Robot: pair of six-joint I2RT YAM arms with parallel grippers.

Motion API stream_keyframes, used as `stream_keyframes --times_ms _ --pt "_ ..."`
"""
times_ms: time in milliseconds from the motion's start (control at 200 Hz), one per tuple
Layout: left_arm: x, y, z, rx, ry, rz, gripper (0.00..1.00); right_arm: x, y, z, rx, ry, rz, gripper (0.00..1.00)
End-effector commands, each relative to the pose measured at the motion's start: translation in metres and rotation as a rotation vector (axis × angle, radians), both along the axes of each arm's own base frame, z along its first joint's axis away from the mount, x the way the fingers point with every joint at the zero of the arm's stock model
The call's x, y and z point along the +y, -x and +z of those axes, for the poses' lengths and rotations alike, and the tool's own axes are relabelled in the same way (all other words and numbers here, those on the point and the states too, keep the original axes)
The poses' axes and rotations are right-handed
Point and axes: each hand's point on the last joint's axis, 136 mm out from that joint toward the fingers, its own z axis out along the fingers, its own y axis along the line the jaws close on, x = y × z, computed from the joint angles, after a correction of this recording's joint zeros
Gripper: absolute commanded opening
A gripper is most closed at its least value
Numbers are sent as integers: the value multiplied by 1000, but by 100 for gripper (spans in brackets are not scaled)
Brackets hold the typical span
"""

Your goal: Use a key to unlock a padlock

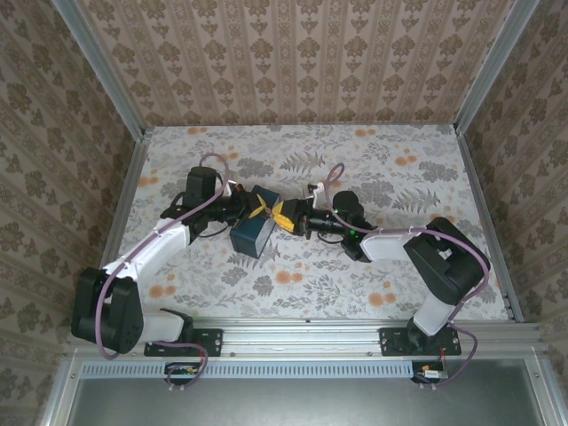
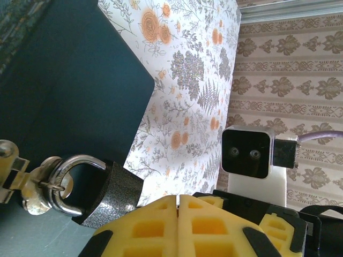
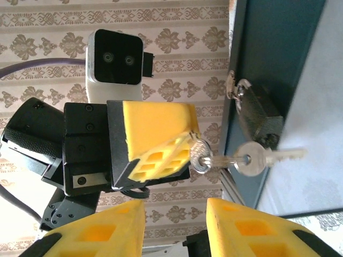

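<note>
The dark blue box stands mid-table between the two arms. A dark speckled padlock hangs by its steel shackle from the box's hasp; the right wrist view shows the padlock too. My left gripper has its yellow pads pressed together on a key, which is hidden between them. From that gripper a key ring sticks out, with a second silver key dangling just below the padlock. My right gripper faces it, open and holding nothing.
The floral table is fenced by patterned walls and a metal rail at the near edge. Both grippers crowd the box's top corner. The right wrist camera sits close to the left fingers.
</note>
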Motion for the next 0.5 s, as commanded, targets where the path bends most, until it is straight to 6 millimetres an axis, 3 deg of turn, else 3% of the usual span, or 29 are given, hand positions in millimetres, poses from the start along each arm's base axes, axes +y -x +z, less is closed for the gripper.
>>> stream_keyframes --times_ms 0,495 --pt "0 0 18 -66 4 -4 0 8 -7 13 -18 -49 -8 34" --pt "-3 2 17 -60 15 -1 0 16 -16 10 -12 -51 -27 29"
